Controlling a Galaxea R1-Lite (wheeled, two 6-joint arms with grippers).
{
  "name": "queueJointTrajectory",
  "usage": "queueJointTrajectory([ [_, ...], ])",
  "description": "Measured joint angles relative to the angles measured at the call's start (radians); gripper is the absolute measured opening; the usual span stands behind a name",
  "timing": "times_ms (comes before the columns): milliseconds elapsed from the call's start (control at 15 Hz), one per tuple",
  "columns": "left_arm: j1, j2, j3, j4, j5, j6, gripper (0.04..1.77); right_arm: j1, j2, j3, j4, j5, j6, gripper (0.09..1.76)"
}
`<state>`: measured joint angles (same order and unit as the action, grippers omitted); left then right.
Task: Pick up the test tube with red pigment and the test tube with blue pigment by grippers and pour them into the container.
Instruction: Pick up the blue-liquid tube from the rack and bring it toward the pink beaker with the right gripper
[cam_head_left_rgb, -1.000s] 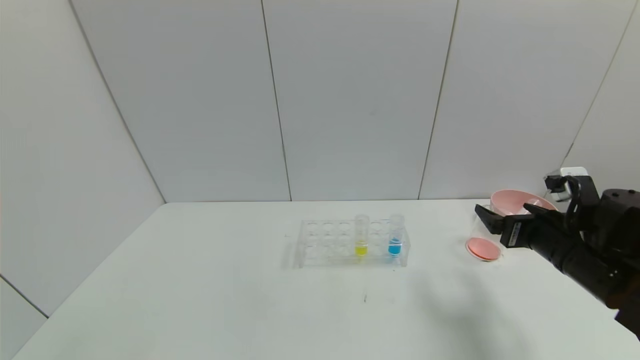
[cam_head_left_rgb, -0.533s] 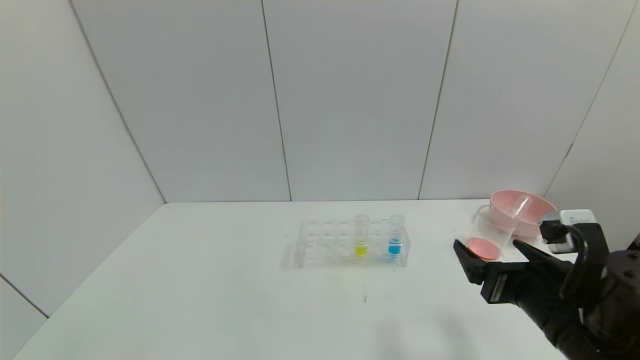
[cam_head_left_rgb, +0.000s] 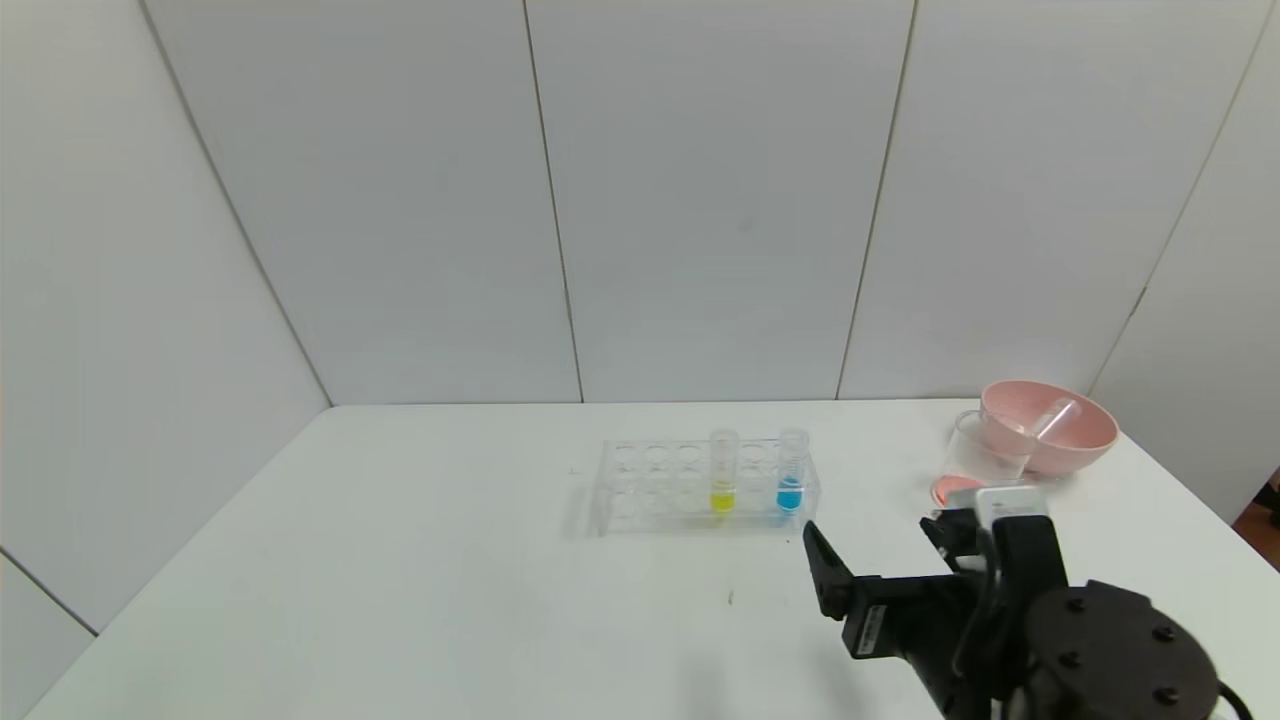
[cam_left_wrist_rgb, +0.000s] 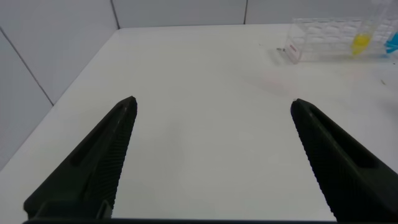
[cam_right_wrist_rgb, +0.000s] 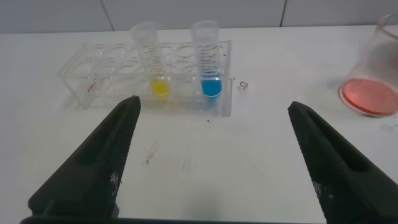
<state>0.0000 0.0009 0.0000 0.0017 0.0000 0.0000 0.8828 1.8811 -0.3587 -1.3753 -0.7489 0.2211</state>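
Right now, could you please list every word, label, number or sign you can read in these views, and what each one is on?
No text can be read in any view.
White label on the right end effector: print too small to read.
Graduation marks on the test tube with blue pigment and the yellow tube: lines only, no legible numbers.
Tube rack, container, pink bowl: no markings visible.

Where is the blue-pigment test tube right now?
The test tube with blue pigment stands upright at the clear rack's right end in the head view, beside the yellow tube.
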Motion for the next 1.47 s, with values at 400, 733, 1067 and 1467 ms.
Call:
queueJointTrajectory([
  [400, 0.0, 0.0, 0.0, 0.0, 0.0, 0.0, 1.76, -0.031, 0.208, -0.104, -0.094, 0.011, -0.033, 1.7],
  [733, 0.0, 0.0, 0.0, 0.0, 0.0, 0.0, 1.76, -0.156, 0.272, -0.253, -0.092, 0.126, -0.151, 1.7],
  [1067, 0.0, 0.0, 0.0, 0.0, 0.0, 0.0, 1.76, -0.234, 0.345, -0.39, -0.077, 0.19, -0.208, 1.7],
  [1467, 0.0, 0.0, 0.0, 0.0, 0.0, 0.0, 1.76, -0.262, 0.398, -0.461, -0.054, 0.22, -0.21, 1.71],
])
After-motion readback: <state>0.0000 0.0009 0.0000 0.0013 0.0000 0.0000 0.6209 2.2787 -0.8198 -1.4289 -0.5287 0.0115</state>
